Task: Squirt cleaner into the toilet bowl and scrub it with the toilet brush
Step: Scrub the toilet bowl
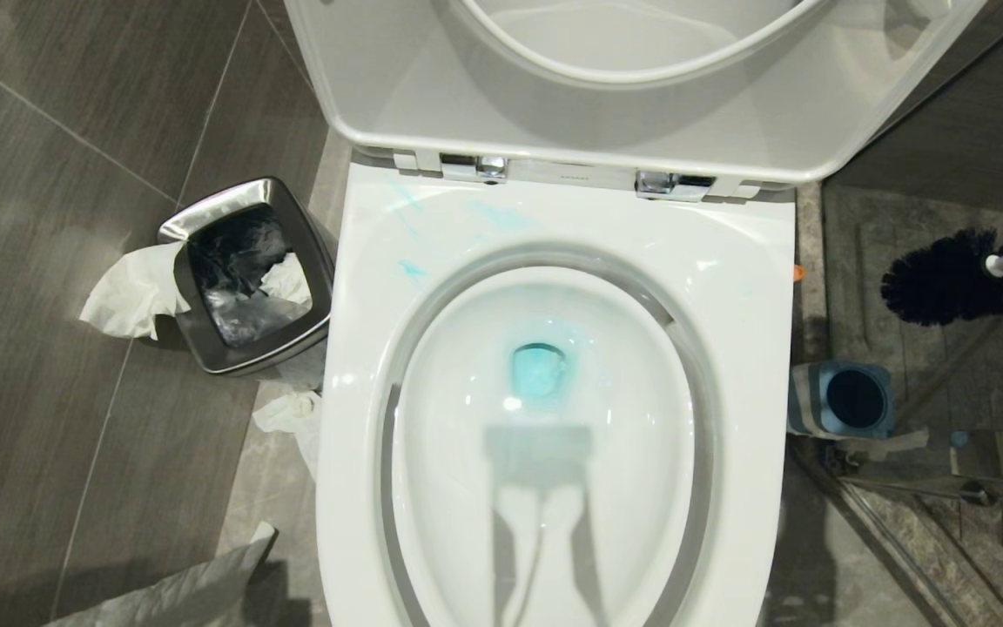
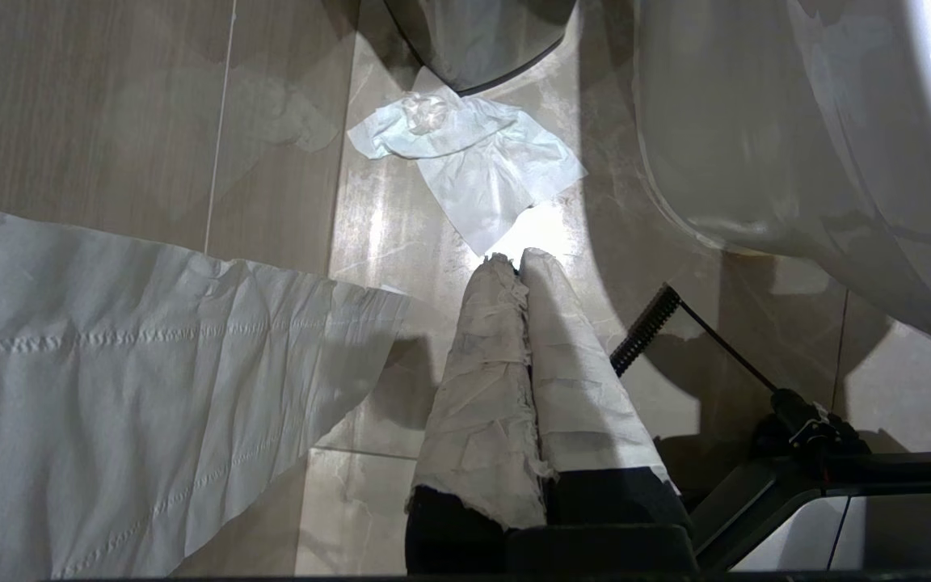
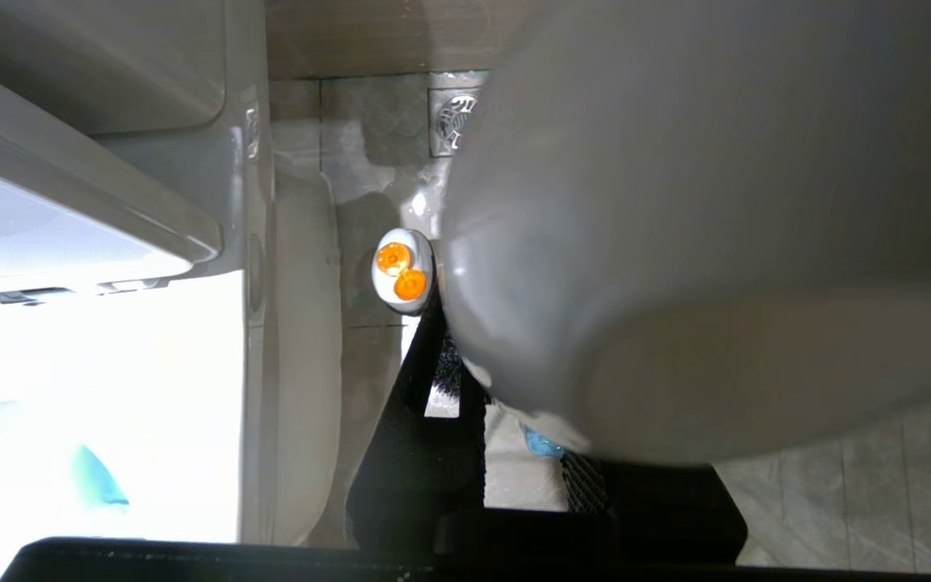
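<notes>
toilet brush handle in right tool, no readable writing

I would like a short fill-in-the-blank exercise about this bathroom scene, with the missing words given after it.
1. The water at the bottom of the toilet bowl is tinted ___.
2. The bristles of the toilet brush are ___ in colour.
3. The brush is lifted out, so the blue holder stands ___.
4. The steel bin stands on the robot's ___ side of the bowl.

Missing words: blue; black; empty; left.
</notes>
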Tool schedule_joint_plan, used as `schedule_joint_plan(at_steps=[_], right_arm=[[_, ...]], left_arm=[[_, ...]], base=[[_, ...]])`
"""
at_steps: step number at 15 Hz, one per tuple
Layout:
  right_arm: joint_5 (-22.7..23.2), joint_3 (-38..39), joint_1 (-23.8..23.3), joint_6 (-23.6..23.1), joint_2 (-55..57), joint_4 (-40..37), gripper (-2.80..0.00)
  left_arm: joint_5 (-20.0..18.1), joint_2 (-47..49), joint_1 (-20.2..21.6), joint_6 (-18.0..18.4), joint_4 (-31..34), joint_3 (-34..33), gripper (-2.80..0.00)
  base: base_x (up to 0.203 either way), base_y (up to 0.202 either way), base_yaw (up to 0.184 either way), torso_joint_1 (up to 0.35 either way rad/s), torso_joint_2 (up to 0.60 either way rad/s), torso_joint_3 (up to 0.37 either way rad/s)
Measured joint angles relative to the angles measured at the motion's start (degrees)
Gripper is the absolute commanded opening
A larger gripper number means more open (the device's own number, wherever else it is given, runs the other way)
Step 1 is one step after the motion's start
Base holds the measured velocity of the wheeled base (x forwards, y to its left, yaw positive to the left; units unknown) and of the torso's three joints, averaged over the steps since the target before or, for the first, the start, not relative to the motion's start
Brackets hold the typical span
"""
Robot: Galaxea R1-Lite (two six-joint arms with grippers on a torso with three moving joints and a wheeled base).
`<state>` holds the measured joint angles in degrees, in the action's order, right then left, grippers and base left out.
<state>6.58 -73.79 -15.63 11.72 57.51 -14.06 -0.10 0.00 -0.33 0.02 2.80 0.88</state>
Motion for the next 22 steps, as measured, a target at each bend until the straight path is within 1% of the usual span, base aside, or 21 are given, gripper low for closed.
schedule_joint_plan(at_steps=[3, 6, 9, 12, 18, 21, 22], right_arm=[[1.96, -0.69, 0.00, 0.00, 0.12, -0.11, -2.80], [3.44, -1.96, 0.11, 0.00, -0.04, -2.74, -2.80], [4.61, -5.31, 0.17, 0.00, -0.29, -6.75, -2.80], [4.82, -8.50, 0.17, 0.01, -0.56, -9.93, -2.80], [5.66, -12.90, 0.17, 0.00, -0.52, -11.99, -2.80], [8.15, -15.21, 0.26, 0.07, -0.18, -16.77, -2.80], [9.05, -15.71, 0.28, 0.07, -0.09, -17.23, -2.80]], left_arm=[[0.00, 0.00, 0.00, -0.02, 0.00, 0.00, -2.80], [0.00, 0.00, 0.00, -0.05, 0.02, 0.00, -2.80], [0.00, 0.00, 0.00, -0.16, 0.00, 0.00, -2.80], [0.00, 0.00, 0.00, -0.23, 0.00, 0.00, -2.80], [0.00, 0.00, 0.00, -0.29, 0.00, 0.00, -2.80], [0.00, 0.00, -0.02, -0.26, 0.00, 0.00, -2.80], [0.00, 0.00, -0.02, -0.27, 0.00, 0.00, -2.80]], base=[[0.000, 0.000, 0.000, 0.000, 0.00, 0.000], [0.000, 0.000, 0.000, 0.002, 0.00, 0.077], [0.000, 0.000, 0.000, 0.004, 0.01, 0.183], [0.000, 0.000, 0.000, 0.006, 0.00, 0.202], [0.000, 0.000, 0.000, 0.003, 0.00, 0.203], [0.000, 0.000, 0.000, 0.001, 0.00, 0.201], [0.000, 0.000, 0.000, 0.002, 0.00, 0.198]])
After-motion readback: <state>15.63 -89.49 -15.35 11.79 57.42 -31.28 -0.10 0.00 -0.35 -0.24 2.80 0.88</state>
